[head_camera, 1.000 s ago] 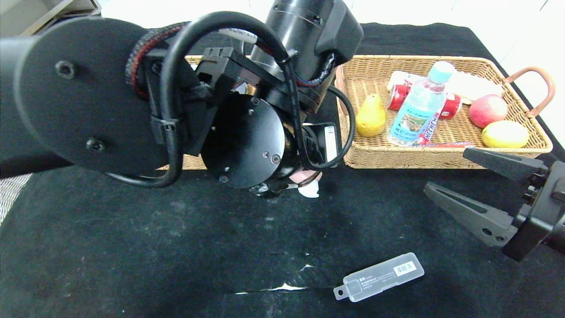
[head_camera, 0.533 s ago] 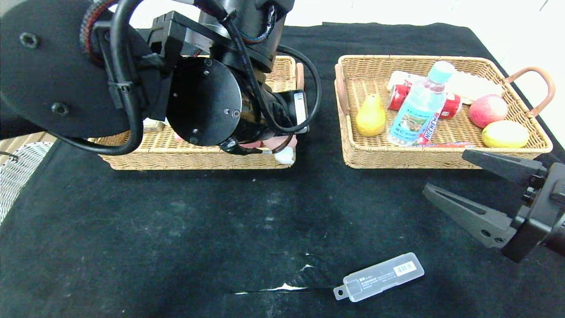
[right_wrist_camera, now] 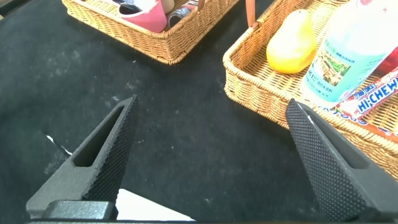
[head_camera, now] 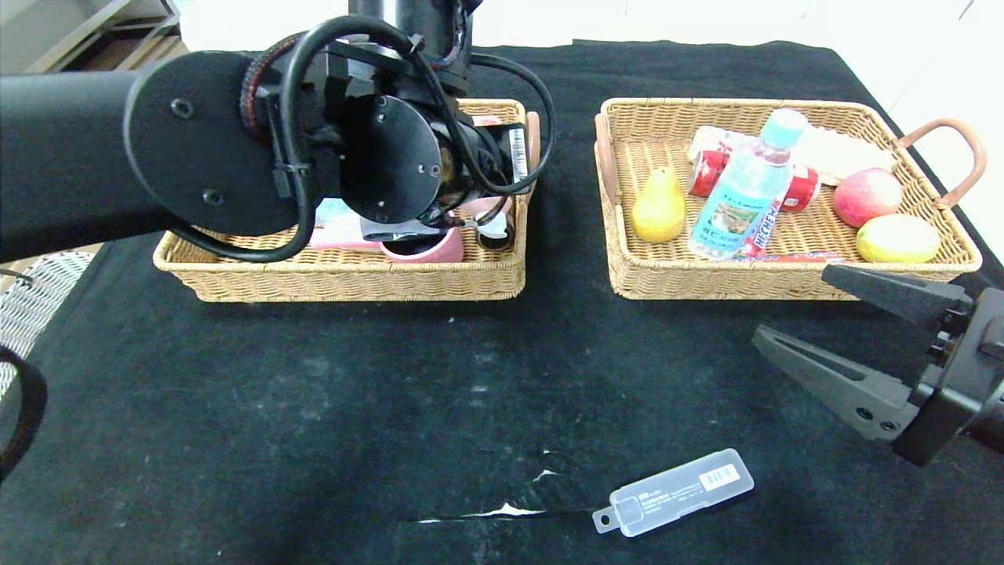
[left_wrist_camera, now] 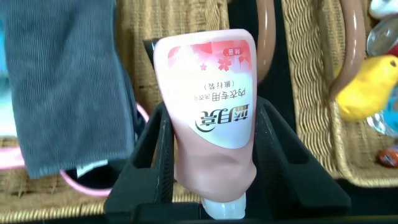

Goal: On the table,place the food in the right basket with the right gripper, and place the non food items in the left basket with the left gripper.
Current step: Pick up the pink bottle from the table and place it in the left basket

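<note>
Wicker on the far left first: the left basket (head_camera: 337,278) already holds a grey towel (left_wrist_camera: 62,81) and a pink-rimmed item. The left hand (left_wrist_camera: 214,199) hangs over that basket's right end, its two fingers (left_wrist_camera: 146,168) pressed against the sides of the pink squeeze tube (left_wrist_camera: 211,118), cap pointing back toward the wrist. To finish this step well, I judge the tube should be lowered until it is inside the rim, clear of the towel and of the small end handle, and only then let go. Further right, the right basket (head_camera: 784,278) carries the yellow pear (head_camera: 659,208) and the water bottle (head_camera: 745,192). Nearer the robot, the translucent case (head_camera: 674,491) lies on the table (head_camera: 314,408), not yet sorted. Rightmost, the right hand (head_camera: 816,318) hovers idle in front of its basket, spread wide and holding nothing
</note>
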{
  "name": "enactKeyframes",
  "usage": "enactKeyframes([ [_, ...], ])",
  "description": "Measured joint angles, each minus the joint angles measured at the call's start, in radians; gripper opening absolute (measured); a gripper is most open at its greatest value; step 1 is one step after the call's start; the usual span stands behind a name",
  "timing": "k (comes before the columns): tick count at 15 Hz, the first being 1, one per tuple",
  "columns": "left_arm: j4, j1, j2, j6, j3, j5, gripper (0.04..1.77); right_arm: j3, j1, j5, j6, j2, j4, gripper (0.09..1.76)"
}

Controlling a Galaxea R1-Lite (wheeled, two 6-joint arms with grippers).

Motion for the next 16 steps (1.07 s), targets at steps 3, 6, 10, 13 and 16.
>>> enactKeyframes([
  [3, -0.081, 0.038, 0.035, 0.057, -0.011, 0.002, 0.84, 0.001, 0.000, 0.000, 0.000, -0.002, 0.000, 1.71],
  [6, -0.149, 0.065, 0.074, 0.104, -0.031, 0.003, 0.84, 0.000, 0.000, 0.000, 0.000, -0.003, -0.001, 1.71],
  [10, -0.185, 0.074, 0.110, 0.118, -0.041, 0.003, 0.84, -0.002, -0.003, 0.000, 0.000, -0.007, -0.001, 1.71],
  [13, -0.187, 0.079, 0.120, 0.118, -0.051, 0.004, 1.06, 0.000, -0.001, 0.000, -0.001, -0.008, -0.001, 1.71],
  [16, -0.186, 0.080, 0.123, 0.118, -0.051, 0.004, 1.27, 0.000, 0.000, 0.000, -0.001, -0.008, -0.001, 1.71],
])
